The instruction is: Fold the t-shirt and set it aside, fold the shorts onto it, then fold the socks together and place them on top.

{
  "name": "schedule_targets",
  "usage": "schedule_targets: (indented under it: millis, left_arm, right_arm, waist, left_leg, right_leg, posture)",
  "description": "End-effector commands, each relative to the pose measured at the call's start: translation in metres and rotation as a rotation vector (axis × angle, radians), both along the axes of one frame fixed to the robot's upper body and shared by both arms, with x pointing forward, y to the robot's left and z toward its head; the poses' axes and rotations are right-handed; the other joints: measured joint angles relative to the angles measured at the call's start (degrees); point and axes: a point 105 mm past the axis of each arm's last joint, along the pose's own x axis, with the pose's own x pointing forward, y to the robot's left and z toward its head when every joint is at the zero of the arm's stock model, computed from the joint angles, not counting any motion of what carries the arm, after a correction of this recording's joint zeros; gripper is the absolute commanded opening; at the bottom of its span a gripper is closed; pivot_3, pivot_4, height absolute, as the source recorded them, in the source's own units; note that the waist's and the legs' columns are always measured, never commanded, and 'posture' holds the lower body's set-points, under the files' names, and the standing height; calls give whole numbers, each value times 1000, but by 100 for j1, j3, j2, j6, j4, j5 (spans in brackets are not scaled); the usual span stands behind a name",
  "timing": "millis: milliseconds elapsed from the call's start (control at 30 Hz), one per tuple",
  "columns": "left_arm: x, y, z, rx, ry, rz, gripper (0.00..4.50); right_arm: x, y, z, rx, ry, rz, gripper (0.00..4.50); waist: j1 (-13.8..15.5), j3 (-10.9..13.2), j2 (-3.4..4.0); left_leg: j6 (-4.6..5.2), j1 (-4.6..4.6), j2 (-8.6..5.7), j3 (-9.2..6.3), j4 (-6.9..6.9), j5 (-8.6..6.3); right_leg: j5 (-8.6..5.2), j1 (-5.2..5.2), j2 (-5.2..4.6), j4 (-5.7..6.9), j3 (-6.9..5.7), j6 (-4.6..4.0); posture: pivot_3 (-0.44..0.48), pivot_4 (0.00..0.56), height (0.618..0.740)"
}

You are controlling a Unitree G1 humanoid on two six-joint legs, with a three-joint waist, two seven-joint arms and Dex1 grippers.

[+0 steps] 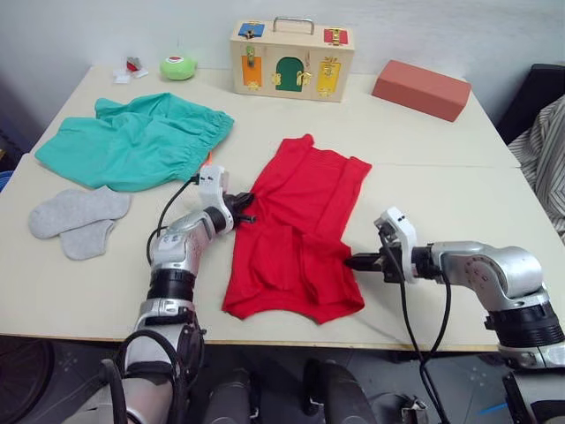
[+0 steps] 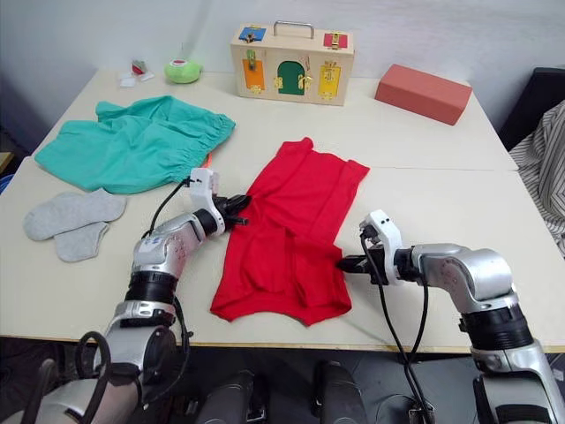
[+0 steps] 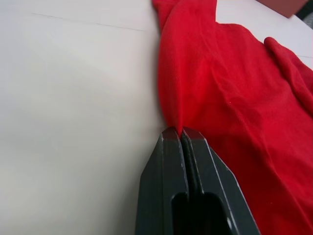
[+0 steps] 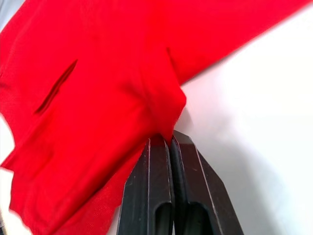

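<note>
Soft, creased red t-shirt point(image 1: 300, 231)

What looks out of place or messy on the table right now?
Nothing looks damaged or spilled. The t-shirt lies rumpled and askew, pinched at both side edges by the left gripper and right gripper. The shorts are bunched and unfolded.

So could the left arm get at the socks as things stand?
Probably not right away: the left gripper is shut on the t-shirt's edge, so it would have to let go first. Otherwise the way looks free: the socks lie on bare table on the robot's left, nothing between.
</note>
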Motion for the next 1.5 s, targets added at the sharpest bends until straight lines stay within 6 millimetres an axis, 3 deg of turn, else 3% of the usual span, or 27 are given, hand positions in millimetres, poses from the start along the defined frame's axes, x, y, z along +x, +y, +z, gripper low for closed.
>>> schedule_targets:
  millis: [33,100,133,233,367,467,533,567,667,733,833,1033,1233,1367,1400,1500]
  left_arm:
    - [-9,7,11,-6,-55,28,0]
    - [-14,9,9,13,-66,18,0]
    - [-16,10,8,24,-72,-1,0]
    - [-26,20,5,170,-142,-88,636]
    - [-49,42,0,386,-219,-215,1915]
    - [-70,61,3,595,-333,-348,1951]
    - [-86,65,3,703,-401,-479,2523]
    - [-92,63,5,738,-443,-536,2812]
    - [-115,51,5,843,-568,-793,3754]
    - [-120,45,3,880,-610,-886,4373]
    - [-122,34,-4,922,-661,-1006,4373]
    - [-123,16,-19,957,-725,-1170,4373]
    - [-119,2,-23,983,-793,-1255,4373]
    - [-120,5,-27,1035,-830,-1314,4373]
    - [-121,7,-28,1048,-837,-1328,4396]
    - [-123,10,-31,1064,-849,-1352,3776]
  right_arm:
    - [14,-8,0,-10,-46,-32,26]
    - [17,-11,-1,4,-33,-50,26]
    - [15,-11,1,37,-8,-49,419]
    - [-3,-15,14,88,-24,12,1232]
    - [-19,-36,22,-46,-267,124,2641]
    - [-21,-64,26,-267,-566,231,3673]
    - [-30,-74,21,-409,-745,394,4397]
    - [-31,-78,17,-448,-765,427,4500]
    - [-37,-83,3,-539,-927,593,4500]
    - [-39,-82,-7,-560,-981,653,4500]
    - [-38,-67,-18,-539,-1071,712,4500]
    - [-35,-28,-19,-468,-1214,822,4500]
    - [-39,-3,-26,-409,-1235,921,4500]
    - [-41,8,-29,-379,-1238,956,4500]
    - [-42,9,-29,-373,-1241,958,4318]
    - [-42,12,-30,-362,-1246,961,3560]
  waist:
    - [7,0,0]
    - [8,0,0]
    - [9,0,0]
    - [12,0,0]
    - [19,0,3]
    - [-9,1,5]
    - [-6,2,6]
    - [-6,4,9]
    - [11,9,17]
    - [5,12,22]
    - [-22,12,22]
    - [-170,11,23]
    - [-145,9,24]
    - [-145,8,25]
    - [-146,8,26]
    - [-153,5,31]
  left_leg:
    - [-1,1,0,0,0,1]
    - [-3,3,1,0,0,2]
    - [-3,4,1,0,0,2]
    - [-3,4,2,0,0,2]
    - [-14,-2,6,-2,-14,-6]
    - [-13,3,5,14,-13,-10]
    - [-14,12,5,21,-14,-11]
    - [-15,15,6,22,-16,-11]
    - [-16,41,8,28,-21,-12]
    - [-19,59,6,29,-23,-14]
    - [-23,86,14,18,-24,-16]
    - [-29,98,24,11,-24,-15]
    - [-29,111,25,12,-23,-14]
    - [-26,146,25,9,-28,-17]
    - [-26,156,25,8,-31,-20]
    - [-29,179,31,-1,-35,-28]
  right_leg:
    - [0,0,0,-3,1,0]
    - [1,2,1,-19,0,-2]
    - [1,2,1,-21,0,-2]
    - [2,3,0,-21,0,-4]
    - [1,1,6,-24,-9,-7]
    - [1,0,6,-42,-14,-6]
    - [1,0,6,-42,-11,-6]
    - [1,1,6,-41,-11,-6]
    - [1,21,4,-41,-5,-6]
    - [0,41,-1,-45,-5,-8]
    - [-2,78,1,-54,12,-11]
    - [-11,84,9,-38,28,-30]
    - [-13,94,10,-32,31,-33]
    - [-14,128,9,-39,30,-36]
    - [-16,137,8,-40,30,-38]
    - [-19,161,8,-47,25,-42]
  posture:
    - [0,150,740]
    - [0,150,740]
    - [0,150,740]
    - [0,150,740]
    - [0,150,740]
    - [0,150,740]
    - [0,150,740]
    - [0,150,740]
    - [0,150,740]
    - [0,150,740]
    - [0,150,740]
    - [0,150,740]
    - [0,150,740]
    - [0,150,740]
    - [0,150,740]
    - [0,150,740]
